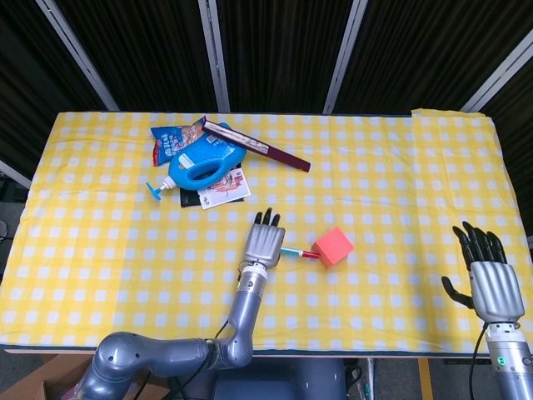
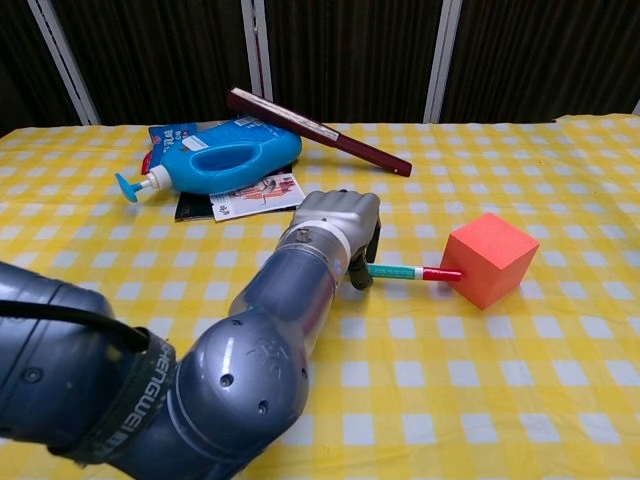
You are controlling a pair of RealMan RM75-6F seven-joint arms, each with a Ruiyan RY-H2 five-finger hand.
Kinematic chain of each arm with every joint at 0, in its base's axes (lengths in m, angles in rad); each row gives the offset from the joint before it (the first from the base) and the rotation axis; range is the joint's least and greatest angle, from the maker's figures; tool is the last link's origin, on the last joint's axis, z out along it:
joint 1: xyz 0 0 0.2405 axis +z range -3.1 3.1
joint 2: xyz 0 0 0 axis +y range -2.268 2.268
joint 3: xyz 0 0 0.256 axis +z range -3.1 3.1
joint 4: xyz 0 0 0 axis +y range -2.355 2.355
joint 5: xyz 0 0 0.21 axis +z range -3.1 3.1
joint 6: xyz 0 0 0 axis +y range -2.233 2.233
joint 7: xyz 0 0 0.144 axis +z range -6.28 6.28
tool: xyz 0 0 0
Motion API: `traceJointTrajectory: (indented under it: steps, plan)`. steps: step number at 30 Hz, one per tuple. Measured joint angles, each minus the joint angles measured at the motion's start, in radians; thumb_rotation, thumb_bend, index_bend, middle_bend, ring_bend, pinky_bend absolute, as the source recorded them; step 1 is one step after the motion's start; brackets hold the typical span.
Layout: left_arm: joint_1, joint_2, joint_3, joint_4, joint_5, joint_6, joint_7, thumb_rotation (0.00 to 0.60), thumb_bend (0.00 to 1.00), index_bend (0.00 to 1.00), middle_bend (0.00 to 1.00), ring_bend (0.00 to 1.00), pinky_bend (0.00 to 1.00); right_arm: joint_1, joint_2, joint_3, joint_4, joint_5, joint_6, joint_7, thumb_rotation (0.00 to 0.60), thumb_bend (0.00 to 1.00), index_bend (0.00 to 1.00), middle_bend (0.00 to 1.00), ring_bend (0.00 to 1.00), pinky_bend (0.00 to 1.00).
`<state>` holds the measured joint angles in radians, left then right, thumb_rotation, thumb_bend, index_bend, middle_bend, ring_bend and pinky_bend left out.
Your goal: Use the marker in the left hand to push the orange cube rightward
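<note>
Step in hand: pushing the orange cube rightward with the marker, by my reading.
Left hand: the left hand sits mid-bench, its fingers curled around the marker's back end, holding it roughly level and pointing right.
Marker tip: the red end meets the cube's left face low down in the chest view; it looks touching, though a hairline gap cannot be ruled out.
Cube: it rests on the yellow checked bench, just right of centre, turned so a corner faces the camera.
Doing it well: keep the marker level and aimed at the middle of the face; an off-centre push would likely spin the cube instead of sliding it. Move slowly so the tip does not slip off.
Right hand: the right hand hovers at the bench's right edge, fingers spread, holding nothing.
Clutter: a blue bottle and a dark book lie well behind.
</note>
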<state>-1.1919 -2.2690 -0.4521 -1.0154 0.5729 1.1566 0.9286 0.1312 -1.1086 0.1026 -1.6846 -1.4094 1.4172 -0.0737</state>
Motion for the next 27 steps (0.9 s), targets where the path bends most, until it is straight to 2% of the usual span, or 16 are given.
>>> traceJointTrajectory:
  steps: [5,10,16,18,23,27]
  plan:
    - [0.024,0.014,0.013,-0.011,0.009,0.026,-0.002,0.600,0.46,0.67,0.14,0.00,0.11,-0.003,0.001,0.000,0.000,0.002,0.004,0.000,0.600,0.38,0.00,0.00,0.00,0.00]
    - [0.079,0.076,0.037,-0.094,0.027,0.049,-0.001,0.600,0.46,0.66,0.14,0.00,0.11,-0.005,0.001,0.000,-0.001,0.004,0.006,-0.003,0.600,0.38,0.00,0.00,0.00,0.00]
    - [0.191,0.262,0.098,-0.320,0.073,0.097,-0.010,0.600,0.46,0.66,0.14,0.00,0.11,-0.004,-0.002,0.001,-0.002,0.007,0.004,-0.013,0.600,0.38,0.00,0.00,0.00,0.00]
    - [0.243,0.358,0.129,-0.424,0.094,0.114,-0.017,0.600,0.46,0.66,0.14,0.00,0.11,-0.003,-0.003,0.001,-0.002,0.007,0.003,-0.017,0.600,0.38,0.00,0.00,0.00,0.00]
    - [0.356,0.543,0.202,-0.565,0.143,0.143,-0.062,0.600,0.46,0.66,0.14,0.00,0.11,-0.002,-0.006,0.002,-0.004,0.009,0.003,-0.029,0.600,0.38,0.00,0.00,0.00,0.00]
    - [0.442,0.654,0.262,-0.621,0.185,0.147,-0.136,0.600,0.46,0.66,0.14,0.00,0.11,-0.001,-0.010,0.003,-0.005,0.011,0.004,-0.036,0.600,0.38,0.00,0.00,0.00,0.00]
